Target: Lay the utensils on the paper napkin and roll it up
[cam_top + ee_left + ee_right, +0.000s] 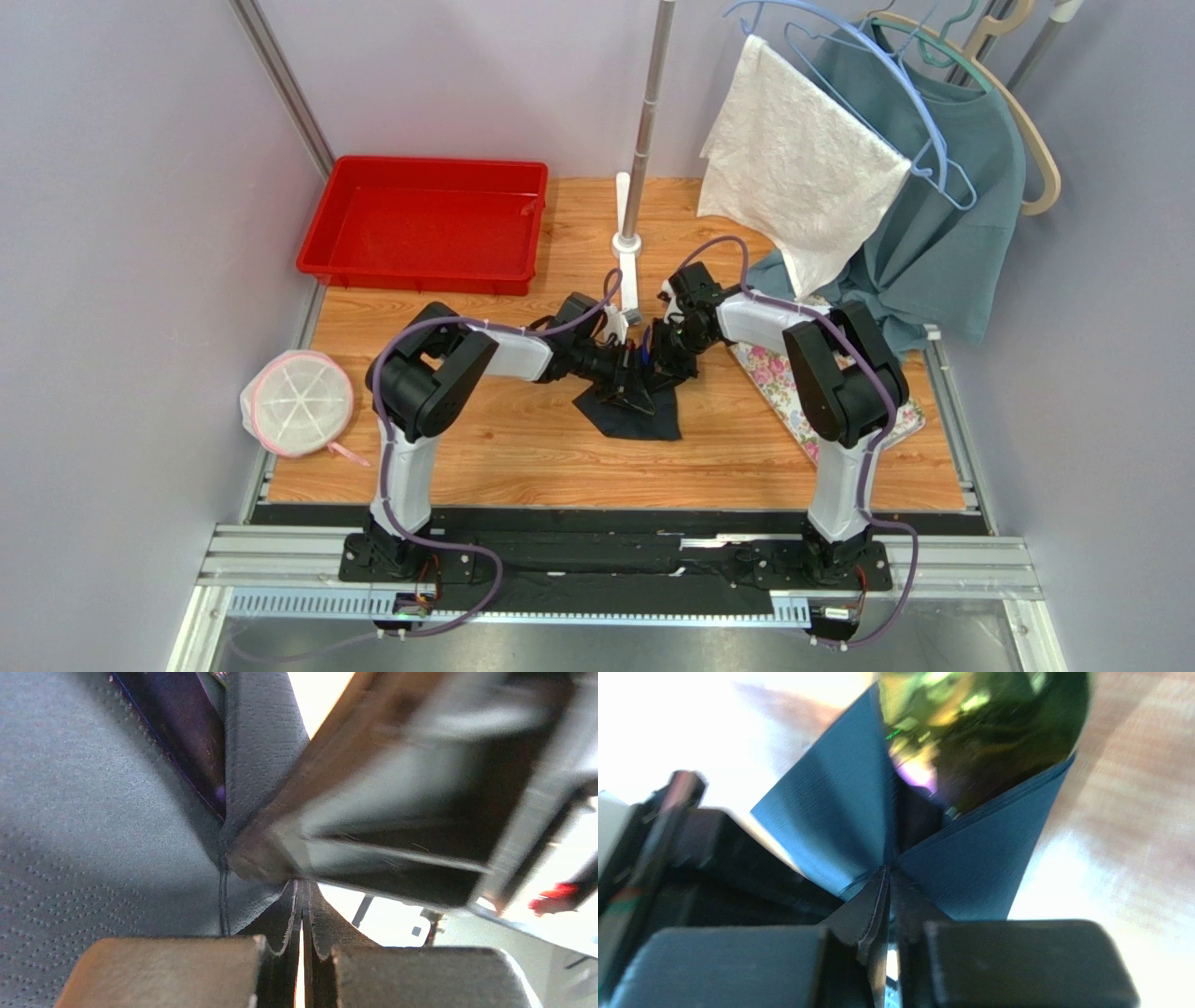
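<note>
Red tray (418, 270), floral mat (772, 378), white cloth (800, 154), teal garment (947, 210)

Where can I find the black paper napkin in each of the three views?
Top external: the napkin at picture centre.
Left wrist: fills the left half, pinched bottom centre.
Right wrist: centre, folded, looks dark blue.
Shared landmark: left gripper and right gripper, both pinching it.

The paper napkin (638, 417) lies at the middle of the table (533, 455), a utensil (980, 731) inside its raised fold, with the mat (765, 373) just right of it, the tray (421, 224) behind to the left, the pole (643, 140) straight behind, the cloth (800, 161) and garment (947, 196) hanging at the far right, and a round container (298, 402) beyond the table's left edge.
</note>
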Controlling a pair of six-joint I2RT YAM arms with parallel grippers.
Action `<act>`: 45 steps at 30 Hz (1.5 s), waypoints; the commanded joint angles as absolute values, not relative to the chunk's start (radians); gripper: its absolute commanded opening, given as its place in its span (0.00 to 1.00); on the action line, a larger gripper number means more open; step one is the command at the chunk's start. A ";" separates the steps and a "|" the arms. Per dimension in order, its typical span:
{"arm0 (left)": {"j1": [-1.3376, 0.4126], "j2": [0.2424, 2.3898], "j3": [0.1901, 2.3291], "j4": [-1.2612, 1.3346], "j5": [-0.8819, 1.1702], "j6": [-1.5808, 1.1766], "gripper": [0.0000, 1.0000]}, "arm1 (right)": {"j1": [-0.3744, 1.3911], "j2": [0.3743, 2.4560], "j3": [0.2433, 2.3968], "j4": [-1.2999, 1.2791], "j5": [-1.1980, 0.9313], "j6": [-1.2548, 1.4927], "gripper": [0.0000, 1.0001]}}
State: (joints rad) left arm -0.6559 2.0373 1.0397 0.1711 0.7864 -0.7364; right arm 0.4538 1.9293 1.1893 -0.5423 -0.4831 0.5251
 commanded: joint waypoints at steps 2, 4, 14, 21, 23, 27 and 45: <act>-0.640 2.076 1.031 0.005 0.661 -0.572 0.00 | 0.457 1.970 1.161 -0.514 -0.407 0.505 0.06; -0.624 2.036 1.011 0.037 0.679 -0.569 0.03 | 0.456 1.974 1.140 -0.523 -0.385 0.508 0.05; -0.597 1.847 0.930 0.184 0.759 -0.672 0.14 | 0.408 1.957 1.081 -0.520 -0.371 0.563 0.04; -0.632 1.873 0.980 0.181 0.762 -0.693 0.13 | 0.407 1.930 1.058 -0.508 -0.394 0.604 0.03; -0.644 1.899 1.002 0.176 0.752 -0.693 0.13 | 0.405 1.930 1.058 -0.506 -0.396 0.609 0.03; -0.658 1.959 1.032 0.178 0.736 -0.713 0.12 | 0.402 1.927 1.057 -0.497 -0.406 0.615 0.03; -0.667 2.115 1.201 -0.132 0.584 -0.509 0.00 | 0.333 1.815 1.169 -0.517 -0.575 0.580 0.24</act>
State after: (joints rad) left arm -0.6689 2.0827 1.1942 -0.0151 0.7116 -0.6167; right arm 0.3485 1.9030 1.1156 -0.4767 -0.5514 0.6277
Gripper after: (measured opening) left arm 0.008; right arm 0.214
